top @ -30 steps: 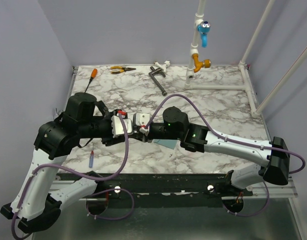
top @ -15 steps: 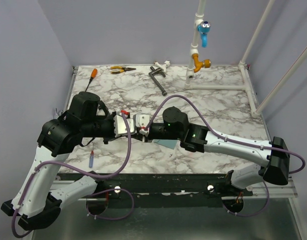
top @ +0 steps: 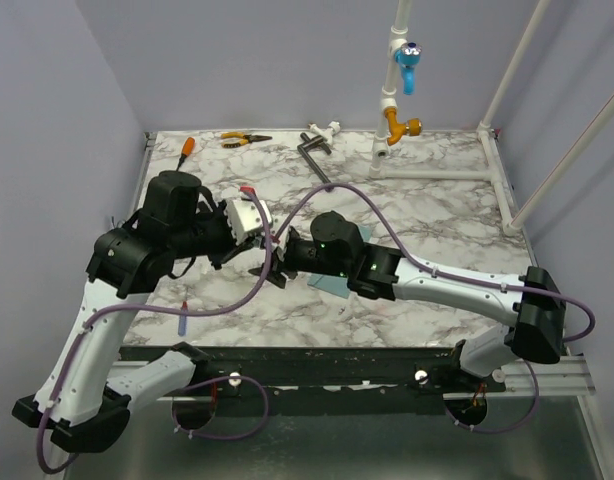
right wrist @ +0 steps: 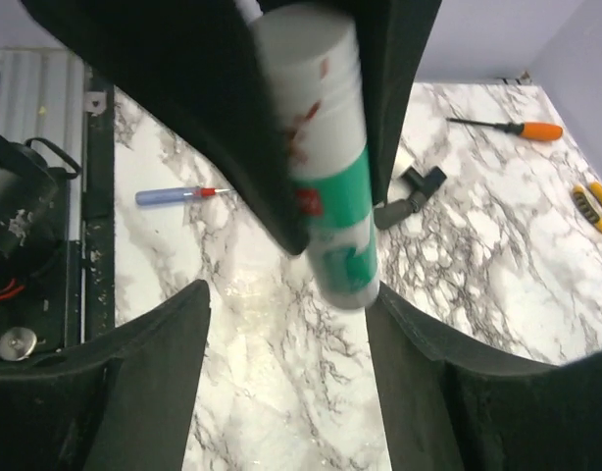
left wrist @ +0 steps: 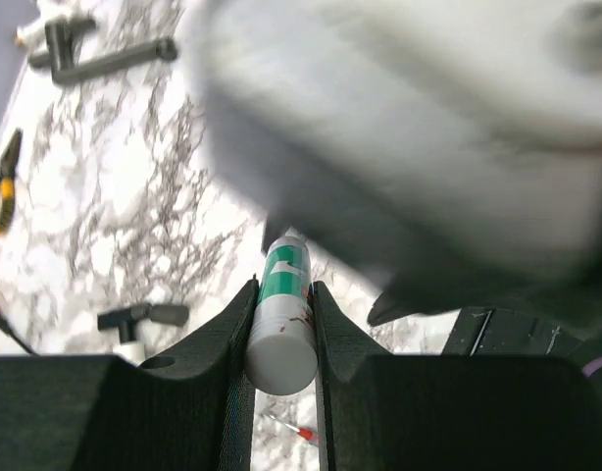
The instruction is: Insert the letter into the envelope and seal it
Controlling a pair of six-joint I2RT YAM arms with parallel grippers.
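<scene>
- L claw (left wrist: 283, 289): clamped on a glue stick (left wrist: 279, 339), white w/ green label, one finger on each side of the barrel. Judging by the task, it's held for the sealing step.
- R claw (right wrist: 289, 324): fingers spread apart, nothing between them. It sits just below the stick's free end (right wrist: 326, 177), facing it. Just let go of the stick, handing it to the L claw; can't tell if a cap is on.
- The two claws meet tip to tip above the counter's mid-left, both arms reaching in over it.
- Envelope (top: 333, 287): only a teal corner shows, flat on the counter and mostly hidden under the R arm. Flap state not visible.
- Letter: not seen in any view. It may be inside the envelope or under the arm; can't tell.
- Near front-left edge: a blue-handled screwdriver w/ red collar (top: 183, 320), well apart from the claws. A small black part (right wrist: 414, 191) lies near the claws.
- Back edge: orange-handled screwdriver (top: 186, 147), yellow pliers (top: 243, 139), black T-handle tool (top: 315, 158), all well apart from the work.
- Counter (top: 437, 220): white marble pattern w/ grey veins.
- Room: plain lilac-grey walls; white pipe frame at back right w/ a blue valve (top: 408, 55).
</scene>
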